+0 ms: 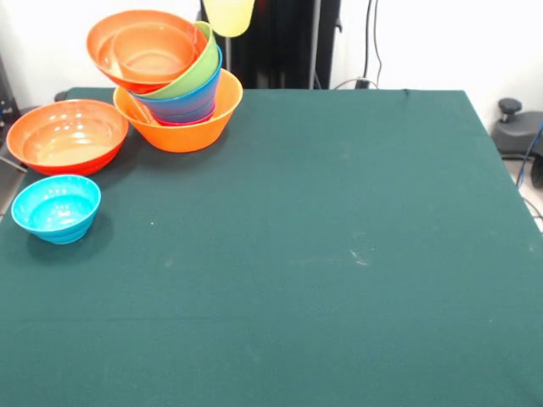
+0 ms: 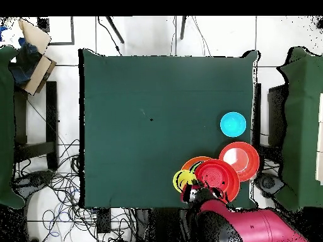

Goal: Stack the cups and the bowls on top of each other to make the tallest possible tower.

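- Front view: the tower (image 1: 180,102) stands at about ten o'clock on the table (image 1: 322,254), its upper bowls leaning left. The pale-yellow cup (image 1: 229,14) hangs above it at twelve o'clock. Best to centre it over the top orange bowl (image 1: 148,49) before lowering.
- Loose red-orange bowl (image 1: 66,136) and cyan bowl (image 1: 56,208) sit at nine o'clock.
- Overhead view: the gripper (image 2: 192,191) sits at the tower's eight o'clock, by the cup; I cannot tell its grip.
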Controlling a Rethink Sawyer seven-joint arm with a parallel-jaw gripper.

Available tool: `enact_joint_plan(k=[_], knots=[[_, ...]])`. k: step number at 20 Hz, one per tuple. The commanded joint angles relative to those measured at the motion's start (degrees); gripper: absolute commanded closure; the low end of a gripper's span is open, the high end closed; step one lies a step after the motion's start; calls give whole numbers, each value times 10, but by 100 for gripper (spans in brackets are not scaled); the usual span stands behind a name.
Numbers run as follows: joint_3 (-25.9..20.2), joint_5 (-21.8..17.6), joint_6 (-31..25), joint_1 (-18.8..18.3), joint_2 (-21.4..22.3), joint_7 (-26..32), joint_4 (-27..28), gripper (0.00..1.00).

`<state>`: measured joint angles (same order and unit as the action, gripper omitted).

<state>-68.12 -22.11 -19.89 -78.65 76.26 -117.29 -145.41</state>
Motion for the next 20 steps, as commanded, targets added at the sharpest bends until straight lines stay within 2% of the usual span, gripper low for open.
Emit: enact_joint_plan(k=[1, 4, 10, 13, 16, 18, 20], knots=[[-42, -85, 38, -7, -30, 84, -60, 100], [-36, -107, 39, -14, -39, 78, -59, 100], [-7, -181, 43, -25, -77, 58, -52, 100], [-7, -208, 23, -40, -102, 70, -36, 100], [-25, -212, -5, -66, -124, 101, -17, 100], [-43, -201, -29, -89, -137, 131, -3, 100], [-79, -159, -49, -111, -130, 153, -3, 100]])
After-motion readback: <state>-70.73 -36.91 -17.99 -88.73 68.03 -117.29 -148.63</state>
